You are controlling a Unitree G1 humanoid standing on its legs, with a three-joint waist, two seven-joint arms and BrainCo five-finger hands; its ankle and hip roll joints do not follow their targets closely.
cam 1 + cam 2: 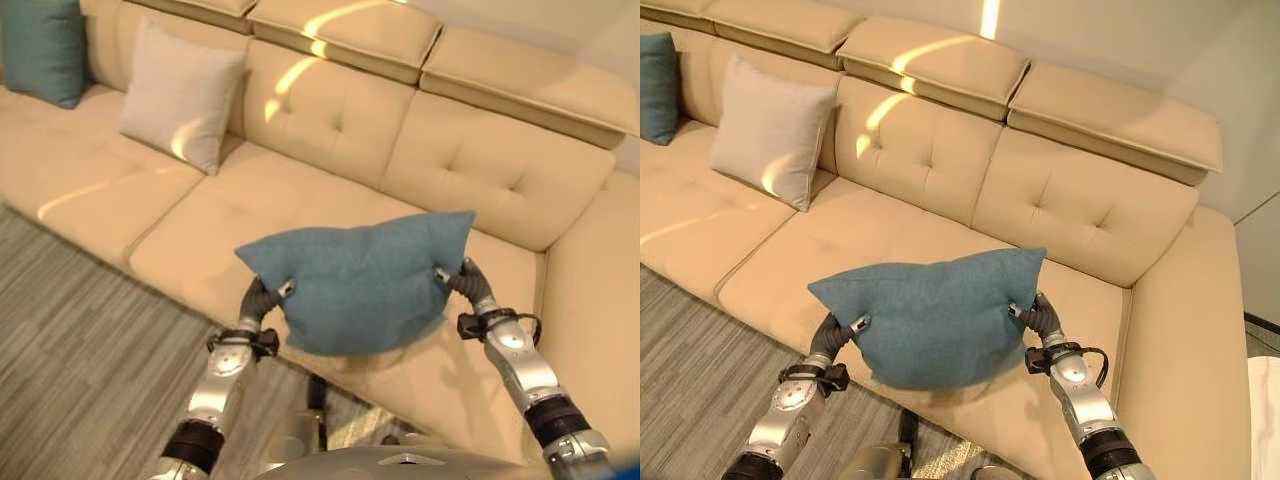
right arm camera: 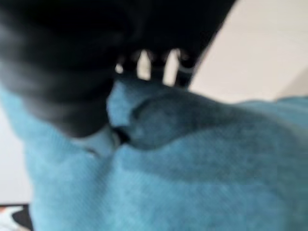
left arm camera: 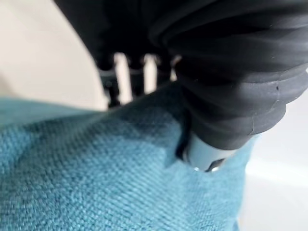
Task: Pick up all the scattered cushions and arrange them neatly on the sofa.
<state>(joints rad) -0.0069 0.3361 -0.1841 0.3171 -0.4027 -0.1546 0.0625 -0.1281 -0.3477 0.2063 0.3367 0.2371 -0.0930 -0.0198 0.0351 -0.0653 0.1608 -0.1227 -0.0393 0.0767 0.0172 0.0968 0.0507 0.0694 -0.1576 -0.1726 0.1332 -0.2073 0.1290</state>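
- Teal woven-fabric square cushion (image 1: 365, 290) hangs between the two hands, clear above the front edge of the cream tufted leather sofa (image 1: 330, 120)
- Left hand (image 1: 265, 297) pinches one side edge of it, thumb pressed into the cloth with fingers curled behind; right hand (image 1: 1035, 315) clamps the opposite edge the same way
- Well beyond the left hand, a beige fabric cushion (image 1: 180, 95) leans upright against the backrest, and a second teal cushion (image 1: 42, 48) stands further out still; both look placed
- My reading: two cushions are done, the held one still has to be set against the backrest ahead of the hands; I can't tell whether others remain
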